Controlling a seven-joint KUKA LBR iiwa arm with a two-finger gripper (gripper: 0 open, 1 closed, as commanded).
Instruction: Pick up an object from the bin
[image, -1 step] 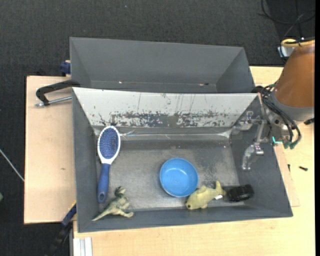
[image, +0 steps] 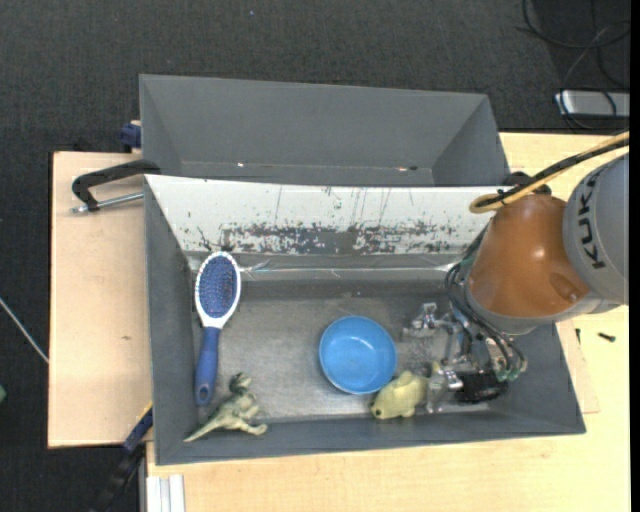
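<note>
Camera view, setting: a grey metal bin (image: 280, 345) with four loose things spread over its floor, not heaped.
Camera view, arm: it reaches in from the right, and its orange cover (image: 520, 265) hangs over the bin's right end.
Camera view, claw: the claw (image: 443, 362) is low in the bin's near right corner, close to the floor.
Claw state: I cannot tell whether it is released or clenched, as wires and metal parts crowd that spot.
Nearest thing: a pale yellow-green lumpy toy (image: 400, 397) lies on the floor just beside the claw, on its left, close to the near wall.
Contact: whether the claw touches that toy cannot be made out, and nothing is seen gripped in it.
Next nearest: a round blue plastic bowl (image: 357, 354) sits mouth-up in the middle of the floor, just left of the claw.
Far from the claw: a blue oval hairbrush with a white rim (image: 214, 305) leans along the left wall, and a small tan plastic dinosaur (image: 233, 411) stands in the near left corner.
Done so far: by my judgement only the descent into the bin.
Left to do: a secure grip on one thing, probably the yellow-green toy, then the lift clear of the bin.
</note>
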